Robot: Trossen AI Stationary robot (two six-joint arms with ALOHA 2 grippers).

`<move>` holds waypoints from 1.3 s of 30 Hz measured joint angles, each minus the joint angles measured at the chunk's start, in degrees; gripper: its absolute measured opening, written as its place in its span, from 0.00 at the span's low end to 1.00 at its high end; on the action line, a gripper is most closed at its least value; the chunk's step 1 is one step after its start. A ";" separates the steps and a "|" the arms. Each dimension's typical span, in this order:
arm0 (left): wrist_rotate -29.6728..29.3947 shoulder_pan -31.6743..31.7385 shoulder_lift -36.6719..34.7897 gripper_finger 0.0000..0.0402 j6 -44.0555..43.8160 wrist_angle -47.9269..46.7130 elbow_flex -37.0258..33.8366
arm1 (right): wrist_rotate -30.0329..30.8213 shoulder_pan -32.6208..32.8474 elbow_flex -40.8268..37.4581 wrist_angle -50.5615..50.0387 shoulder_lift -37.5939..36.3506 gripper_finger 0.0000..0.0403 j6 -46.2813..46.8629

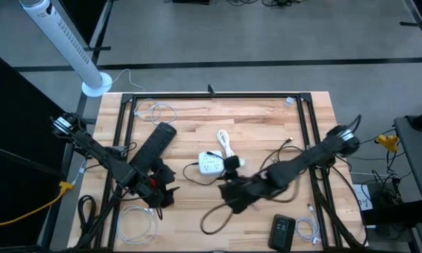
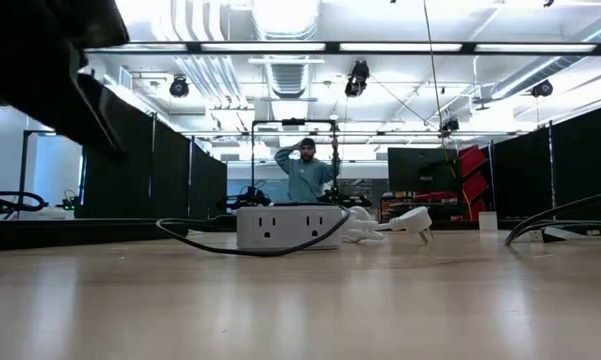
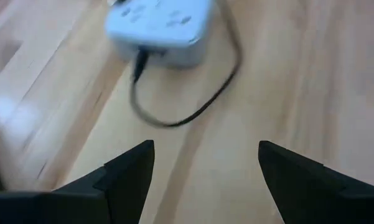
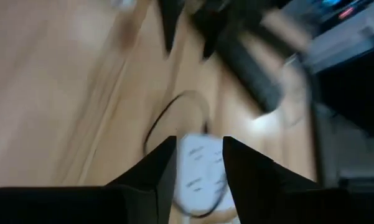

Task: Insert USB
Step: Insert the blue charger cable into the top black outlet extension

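A white outlet block [image 1: 210,164] lies flat near the table's middle, and it also shows in the low view [image 2: 285,226]. A black cable [image 3: 193,109] is plugged into its side and loops over the wood. My left gripper [image 3: 205,165] is open, low over the table to the block's left [image 1: 171,183], pointing at it. My right gripper [image 4: 199,158] hangs above the block's right side [image 1: 232,167] with a narrow gap between its fingers. The block [image 4: 201,171] shows through that gap. I cannot make out a loose USB plug.
A black power strip [image 1: 154,144] lies left of the block, with a coiled white cable [image 1: 226,144] behind it. Another white cable lies at the front left and a black cable loop [image 1: 218,218] near the front. A black device [image 1: 282,232] sits front right. A person [image 2: 305,170] stands beyond the table.
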 joint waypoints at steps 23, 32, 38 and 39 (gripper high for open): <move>5.56 11.22 0.32 0.06 0.17 -20.29 2.57 | 10.98 -8.96 -5.53 27.19 1.96 0.06 -7.86; 23.19 35.36 -0.15 0.00 5.96 -31.84 7.60 | -0.33 -18.19 -5.97 27.58 5.74 0.05 -6.68; 18.49 51.47 -0.20 0.00 16.84 -36.43 8.53 | -1.13 -21.01 -5.95 30.80 5.62 0.05 -8.35; 17.07 54.53 -0.21 0.00 17.97 -35.57 9.35 | -1.42 -21.52 -5.95 31.67 5.62 0.05 -8.48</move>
